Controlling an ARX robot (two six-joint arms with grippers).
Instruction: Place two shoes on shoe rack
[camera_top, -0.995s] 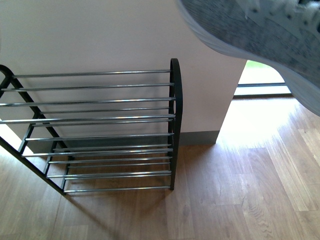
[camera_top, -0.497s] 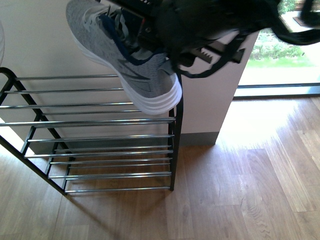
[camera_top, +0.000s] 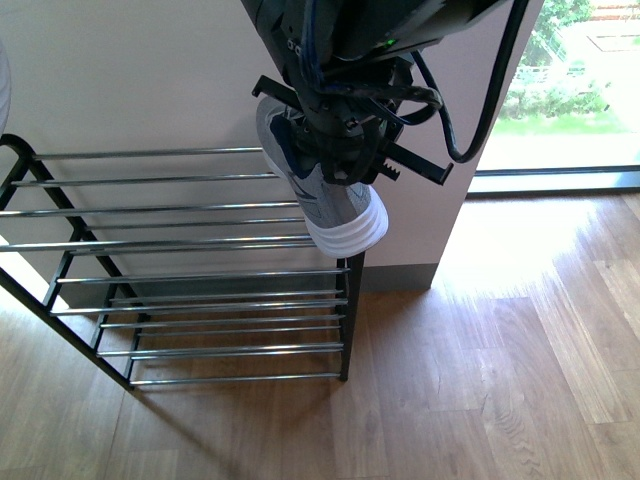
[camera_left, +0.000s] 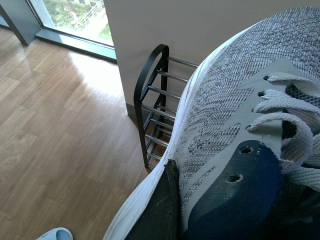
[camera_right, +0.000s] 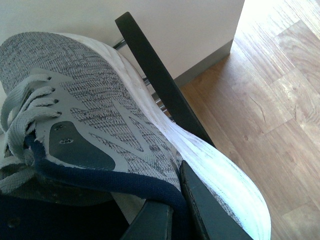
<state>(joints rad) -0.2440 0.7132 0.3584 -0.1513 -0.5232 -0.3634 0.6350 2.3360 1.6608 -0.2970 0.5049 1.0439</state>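
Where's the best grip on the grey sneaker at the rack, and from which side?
Grip the sneaker by its navy heel collar, from the open top: one finger inside, one outside. That rim is a thin wall jaws can close on, and the sole stays free to land on the rack. The right gripper pinches it so.

The sneaker (camera_top: 322, 195) has a grey knit cloth upper, flat woven white laces and a ridged, matt white rubbery sole. The shoe rack (camera_top: 190, 243) pairs glossy chrome rods with matt black metal frames. The floor (camera_top: 480, 380) is smooth, softly sheened wood.
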